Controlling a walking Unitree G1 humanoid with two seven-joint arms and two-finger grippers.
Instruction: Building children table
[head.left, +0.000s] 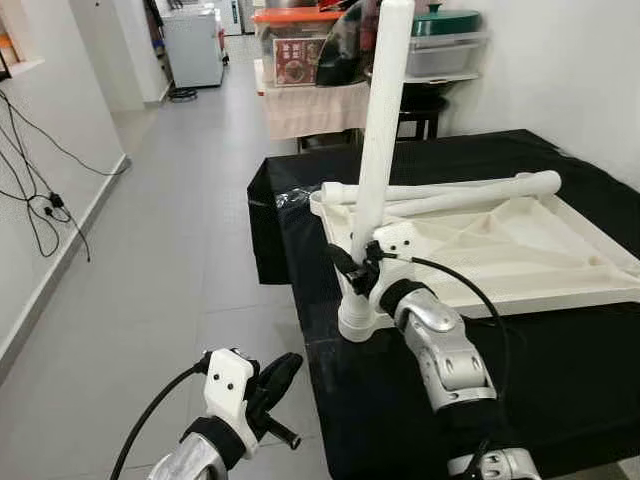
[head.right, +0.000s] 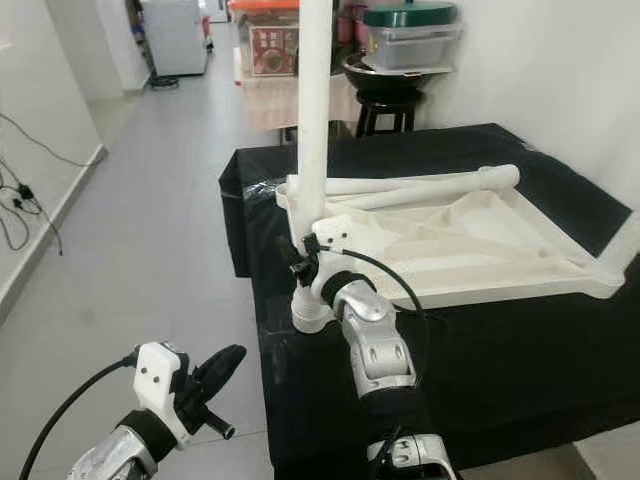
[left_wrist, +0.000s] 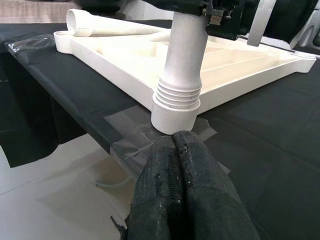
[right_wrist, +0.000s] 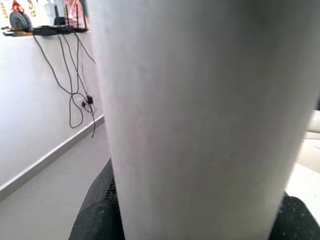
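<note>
Tabletop panel (head.left: 520, 250), white plastic and lying underside up, rests on a black-draped table (head.left: 560, 390), its near-left corner close to the table's front-left edge. One white leg (head.left: 378, 130) stands upright in the socket (left_wrist: 175, 112) at that corner; the left wrist view shows its threaded collar still exposed above the socket rim, so seating is judged incomplete. The right gripper (head.left: 362, 268) is clamped around the lower part of this leg, its black fingers (right_wrist: 95, 210) visible on either side of the white tube. Two further legs (head.left: 450, 190) lie loose across the far edge of the panel, not yet fitted; a fourth leg stands in the near-right corner. The left gripper (head.left: 275, 385) hangs off the table's front-left edge above the grey floor (head.left: 180, 250), fingers pressed together and holding nothing, pointing toward the socket. Judged progress: one leg partly installed, another standing in its corner, the far corners empty, and the table not yet turned upright. Clear tape (left_wrist: 135, 135) patches the cloth beside the socket.
</note>
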